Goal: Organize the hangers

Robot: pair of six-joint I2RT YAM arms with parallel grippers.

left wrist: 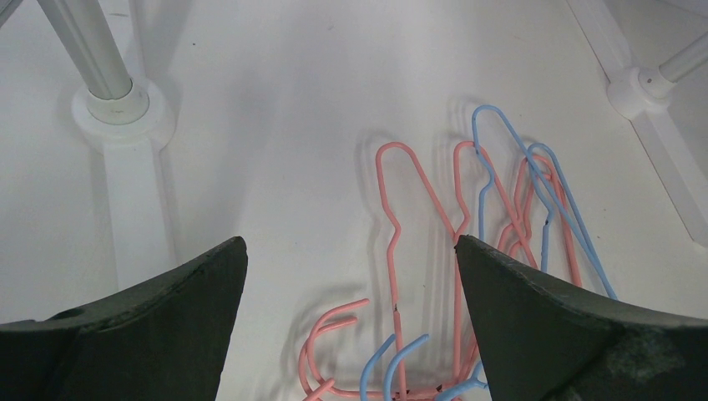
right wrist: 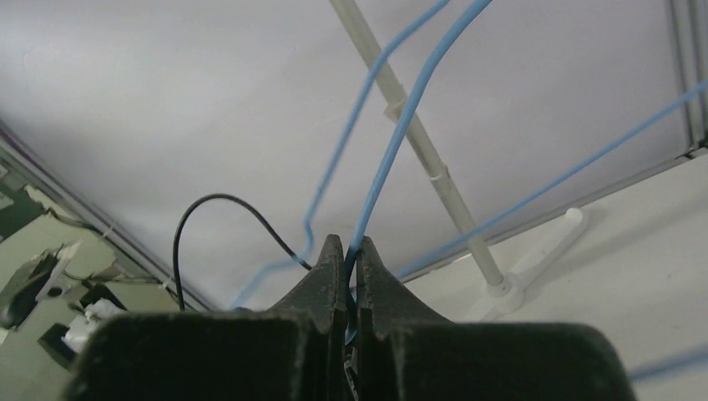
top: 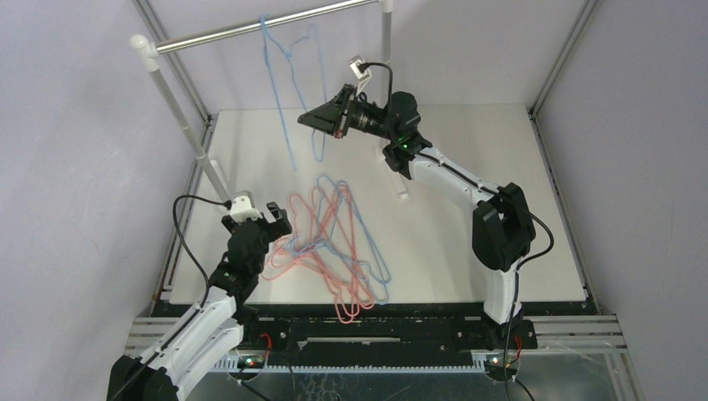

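Hangers (top: 334,242) of thin bent wire, triangular with a top hook, some light blue and some pink-red, lay tangled together on the near left part of the flat white table (top: 467,167). The left gripper (top: 271,219) hovered at the left edge of that tangle, its two dark, curved fingers spread wide with nothing between them. In its wrist view (left wrist: 349,251) the pink and blue hooks (left wrist: 392,217) lay on the table between and beyond the fingertips. Two more light blue hangers were far back and high, one hanging with its hook up at the shiny silver metal rail (top: 250,31). The right gripper (top: 305,119) was raised off the table beside it, and its wrist view showed the black jaws pressed together (right wrist: 351,251) with one blue wire of the other hanger (right wrist: 417,100) pinched between them. The rail ran left to right across the far side on slim white posts (top: 179,113), each standing in a round white foot (left wrist: 117,104) on the table. Plain pale lavender walls (top: 75,167) closed in the table on the left, right and far sides, edged with grey metal framing.
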